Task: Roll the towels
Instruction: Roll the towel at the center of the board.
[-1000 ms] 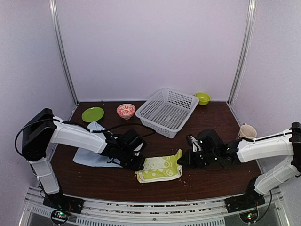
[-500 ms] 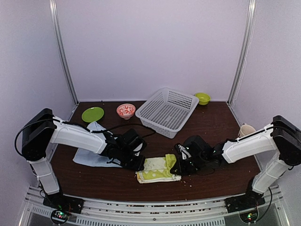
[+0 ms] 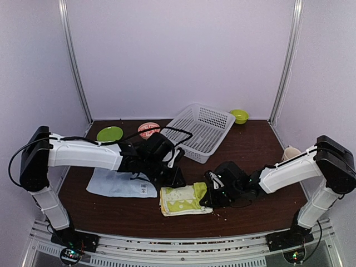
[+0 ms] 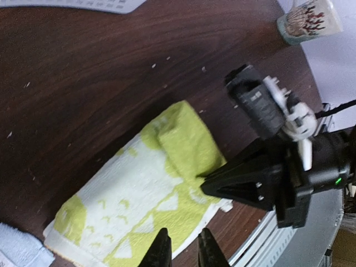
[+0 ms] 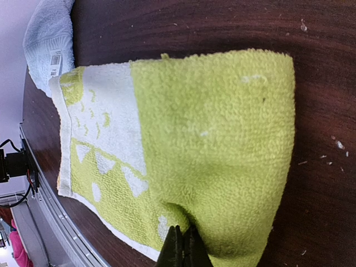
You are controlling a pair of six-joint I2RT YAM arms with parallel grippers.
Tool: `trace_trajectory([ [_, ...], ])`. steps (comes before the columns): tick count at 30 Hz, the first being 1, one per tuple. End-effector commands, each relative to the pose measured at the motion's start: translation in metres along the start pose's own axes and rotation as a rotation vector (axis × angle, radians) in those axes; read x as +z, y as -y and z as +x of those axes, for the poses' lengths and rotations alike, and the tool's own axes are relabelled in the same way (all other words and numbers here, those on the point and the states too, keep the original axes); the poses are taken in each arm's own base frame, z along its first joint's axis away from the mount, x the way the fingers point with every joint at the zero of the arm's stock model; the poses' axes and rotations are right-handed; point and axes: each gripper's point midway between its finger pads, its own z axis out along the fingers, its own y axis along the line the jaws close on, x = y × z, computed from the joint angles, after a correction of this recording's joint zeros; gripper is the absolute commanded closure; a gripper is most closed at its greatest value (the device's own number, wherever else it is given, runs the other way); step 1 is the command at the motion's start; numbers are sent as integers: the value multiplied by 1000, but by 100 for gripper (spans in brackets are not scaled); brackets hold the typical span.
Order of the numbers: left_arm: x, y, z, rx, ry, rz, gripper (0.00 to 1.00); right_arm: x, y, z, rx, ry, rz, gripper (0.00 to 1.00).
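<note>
The green towel (image 3: 179, 201) lay close to the near edge of the counter (image 3: 261, 139), about midway along it. Its right end was folded back over itself into a thick plain-lime band. The white printed part lay flat toward the counter's left edge.

The right fingers (image 5: 183, 242) were shut tight, tips together, low at the towel's right end and set against the edge of the folded band. Whether any cloth was pinched between them could not be told.

The left fingers (image 3: 177, 177) hung over the far side of the towel's left part, raised off the cloth. They stood only a little apart, with nothing between them. The two sets of fingers faced each other across the towel, the left toward its far left and the right at its right end.

The blue towel (image 3: 119, 183) lay spread flat nearer the left edge, under the left arm, its right edge just beside the green towel's left end.

Toward the far edge stood a basket (image 3: 197, 130), with a plate (image 3: 109, 134) well to its left. A cup (image 3: 290, 155) stood by the right edge.
</note>
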Motion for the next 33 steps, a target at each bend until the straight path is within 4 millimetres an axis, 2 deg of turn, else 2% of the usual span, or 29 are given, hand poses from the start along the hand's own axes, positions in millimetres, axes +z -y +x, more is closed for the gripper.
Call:
trace_trajectory([
  [1,16,33,-23,17,31,138,85,4,5,-2,15,17,27,100],
  [5,35,40,-27,6,14,185,88,4,4,-3,8,20,25,100],
  [11,67,37,-24,-6,-32,201,93,6,5,-3,1,15,25,100],
  [15,76,36,-25,-7,-41,204,94,5,4,-2,-6,12,20,100],
  [19,86,26,-24,-31,-64,187,95,4,0,-2,-15,3,8,99],
  [23,94,12,-20,-72,-73,185,97,-7,-3,-2,-37,10,9,74],
  [28,97,0,-18,-101,-75,179,99,-25,-3,-1,-93,18,27,66],
  [31,101,-5,-16,-105,-86,172,99,-33,-3,-2,-98,39,30,67],
  [32,103,-6,-14,-108,-89,170,100,-33,-2,-2,-96,43,33,71],
  [33,106,-11,-11,-116,-96,161,100,-29,-1,2,-97,23,29,81],
])
